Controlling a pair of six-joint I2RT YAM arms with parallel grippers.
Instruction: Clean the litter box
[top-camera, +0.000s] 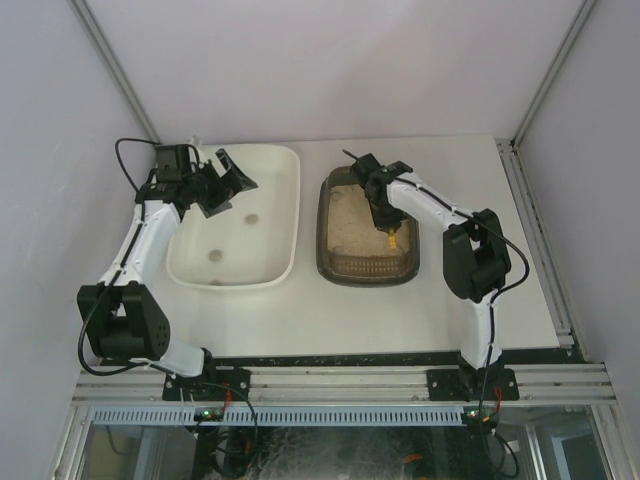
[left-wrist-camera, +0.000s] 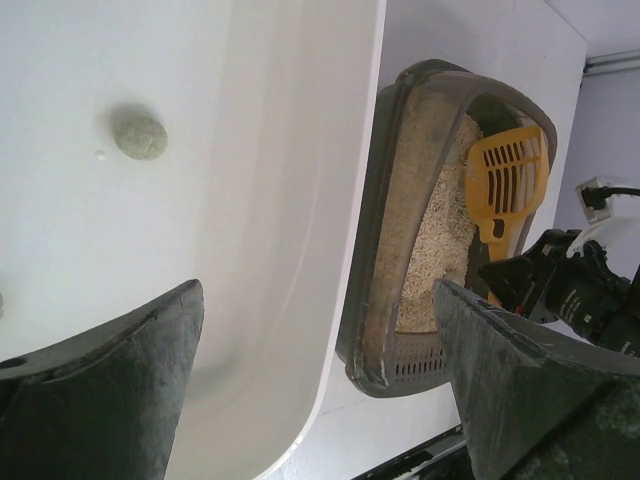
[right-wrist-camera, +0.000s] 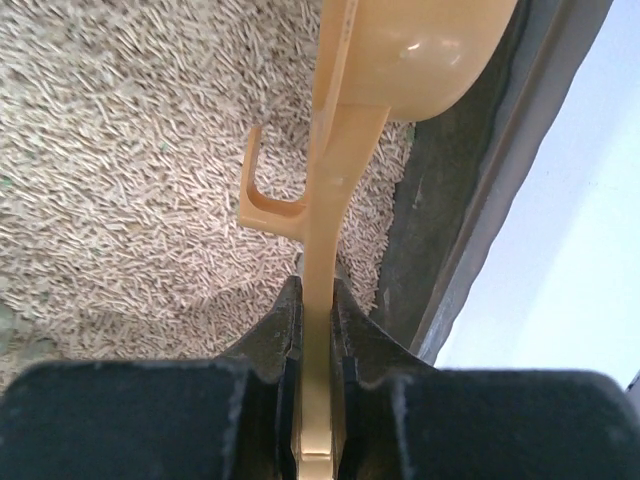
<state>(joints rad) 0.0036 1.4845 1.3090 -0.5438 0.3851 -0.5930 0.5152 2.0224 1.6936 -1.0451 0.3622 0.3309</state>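
Note:
The dark grey-brown litter box (top-camera: 325, 240) with beige pellet litter (top-camera: 350, 225) sits right of centre on the table. My right gripper (top-camera: 383, 215) is over its right side, shut on the handle of a yellow slotted scoop (top-camera: 392, 240). In the right wrist view the jaws (right-wrist-camera: 316, 290) clamp the scoop handle (right-wrist-camera: 330, 180) edge-on, just above the litter (right-wrist-camera: 130, 150) and beside the box wall (right-wrist-camera: 470, 200). My left gripper (top-camera: 222, 183) is open and empty over the far part of the white tub. In the left wrist view (left-wrist-camera: 318, 290) I see the litter box (left-wrist-camera: 365, 290) and scoop (left-wrist-camera: 505, 185).
A larger cream-white tub (top-camera: 292, 215) stands left of the litter box, almost touching it. Three grey-green lumps (top-camera: 253, 216) (top-camera: 213, 256) lie on its floor; one shows in the left wrist view (left-wrist-camera: 138, 135). Enclosure walls stand behind and at both sides.

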